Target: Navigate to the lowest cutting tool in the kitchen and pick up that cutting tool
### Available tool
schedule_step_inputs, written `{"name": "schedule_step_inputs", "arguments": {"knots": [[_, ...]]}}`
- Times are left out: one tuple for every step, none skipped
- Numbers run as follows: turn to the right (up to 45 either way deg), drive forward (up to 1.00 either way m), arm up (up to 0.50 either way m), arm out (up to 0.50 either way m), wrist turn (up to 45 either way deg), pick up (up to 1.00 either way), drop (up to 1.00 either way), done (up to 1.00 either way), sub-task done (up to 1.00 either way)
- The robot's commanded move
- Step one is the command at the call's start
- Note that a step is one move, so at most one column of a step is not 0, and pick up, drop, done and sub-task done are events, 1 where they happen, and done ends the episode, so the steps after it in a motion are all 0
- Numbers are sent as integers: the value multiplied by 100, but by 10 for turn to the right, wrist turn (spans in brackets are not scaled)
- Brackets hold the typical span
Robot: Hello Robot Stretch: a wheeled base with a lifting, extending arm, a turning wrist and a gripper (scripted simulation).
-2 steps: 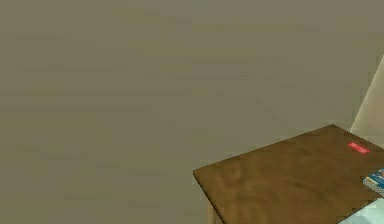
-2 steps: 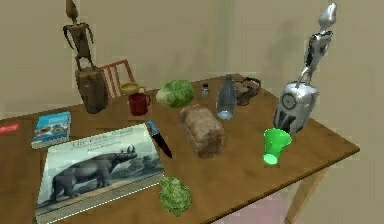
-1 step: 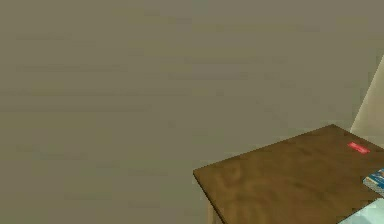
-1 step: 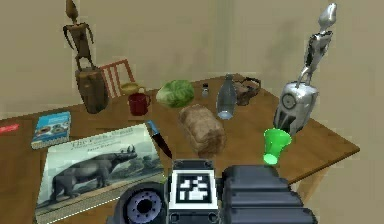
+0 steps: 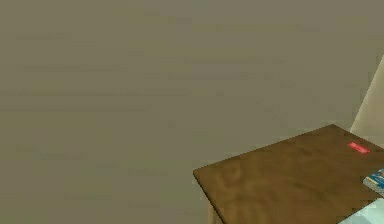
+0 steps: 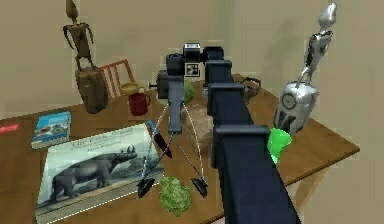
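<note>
Likely cutting tool: a thin dark sliver [image 6: 158,140] on the worktop [image 6: 315,150], too small for me to name with any certainty.

From the arm side view I make out a slim, dark shape with a bluish-pale streak along it. It lies slanted on the wooden worktop at the upper right corner of the large book [image 6: 90,170]. It sits close beside one thin finger of the tool [image 6: 174,186]. I cannot tell whether they touch, or whether the tool holds anything. I cannot tell blade from handle.

Wooden table [image 6: 325,140] with a large animal book [image 6: 95,170], small blue book [image 6: 52,127], red mug [image 6: 139,102], wooden statue [image 6: 92,85], silver statue [image 6: 298,103].
</note>
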Motion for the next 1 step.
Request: {"name": "schedule_step_inputs", "arguments": {"knots": [[0, 0, 0, 0, 450, 0, 0, 0, 0]]}}
